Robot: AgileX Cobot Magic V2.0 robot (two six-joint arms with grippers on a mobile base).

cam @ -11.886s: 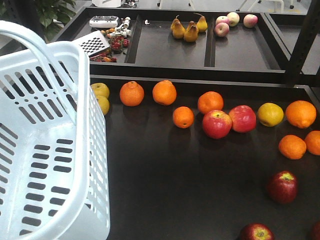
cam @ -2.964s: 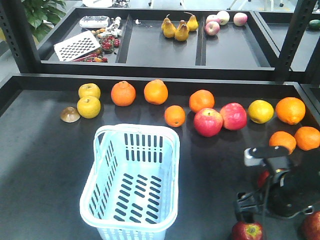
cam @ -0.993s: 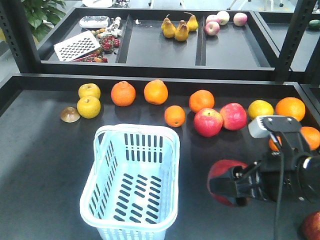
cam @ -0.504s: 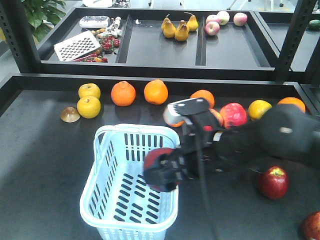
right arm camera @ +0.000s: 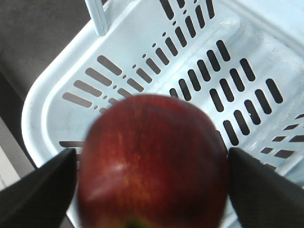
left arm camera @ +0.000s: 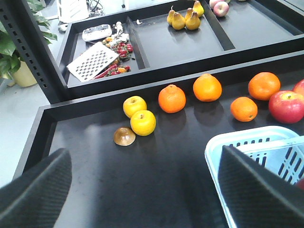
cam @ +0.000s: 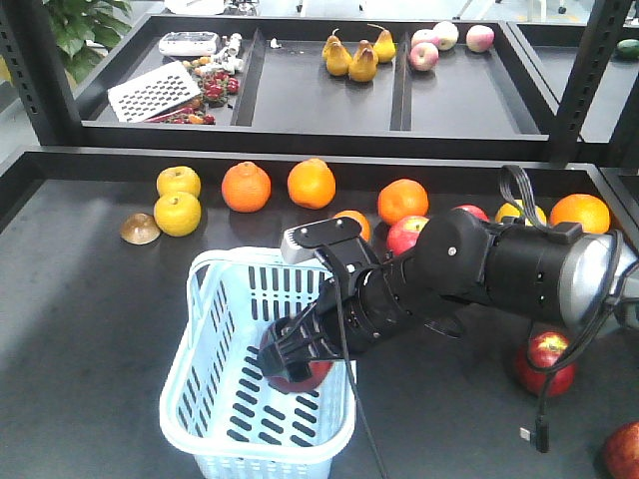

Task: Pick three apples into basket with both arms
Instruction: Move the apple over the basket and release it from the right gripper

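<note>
My right gripper is shut on a dark maroon-red apple and holds it low inside the pale blue basket. The right wrist view shows that apple between the two black fingers, above the basket's slotted bottom. A second dark apple lies on the black table at the right. A third apple is cut off at the bottom right corner. My left gripper stands open over bare table, left of the basket's corner, with nothing between its fingers.
A row of oranges, yellow fruit and brighter red apples runs behind the basket. A brown half-shell lies at the left. The back tray holds pears, small pink apples and a grater. Black posts flank the shelf.
My right arm has swung left from the table's right side, carrying the apple over the basket's rim and down inside it. The second apple on the right is now partly covered by the arm's black cable.
</note>
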